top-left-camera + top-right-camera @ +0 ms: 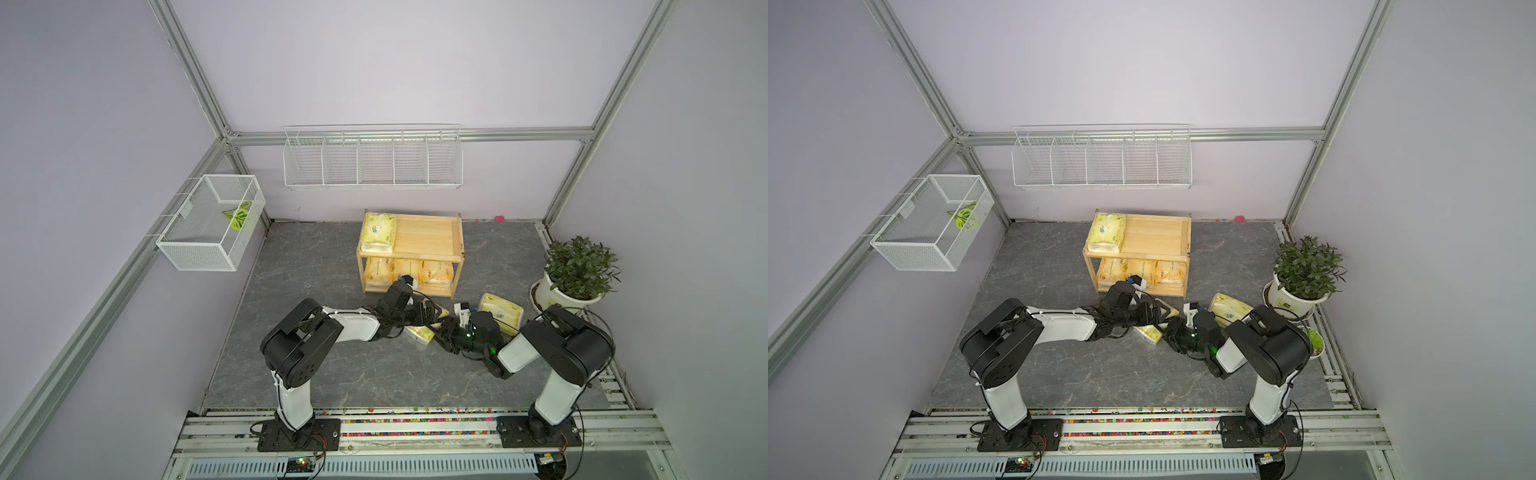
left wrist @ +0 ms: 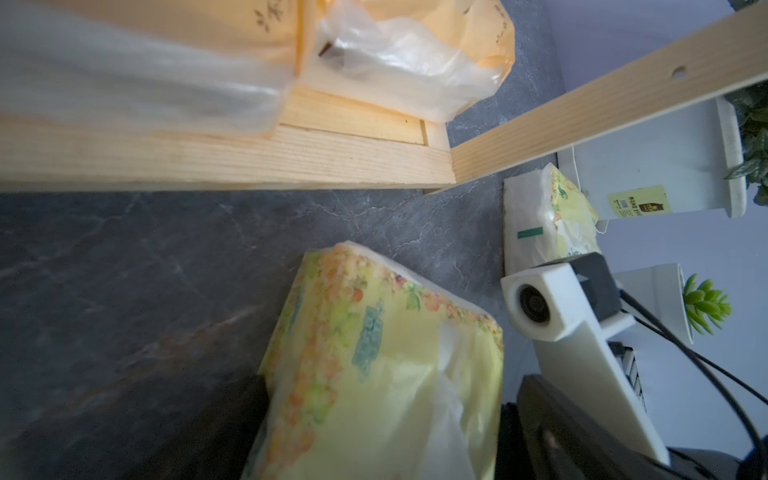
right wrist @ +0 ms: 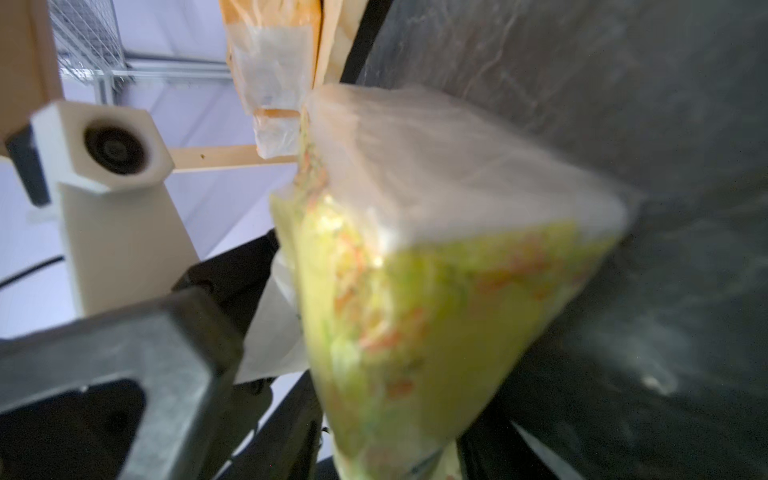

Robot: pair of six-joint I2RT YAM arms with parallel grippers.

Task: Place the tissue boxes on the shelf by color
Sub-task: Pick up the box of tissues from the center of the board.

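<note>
Just before the shelf (image 1: pixel 415 255), the left hand (image 1: pixel 434 316) is hovering spread wide over a yellow pack (image 1: pixel 419 332); the right hand (image 1: pixel 441 334) is at it too, grip unclear

I look down on the whole mat (image 1: pixel 291 291) from high up, twice. Both wrist cameras sit close, maybe on one yellow-green pack (image 2: pixel 374 374).

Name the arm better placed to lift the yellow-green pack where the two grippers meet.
Right, probably. The right gripper is at the yellow-green pack, which fills its wrist view; the left gripper stands wide open over it. The shelf has its bare tray half on that side.
</note>
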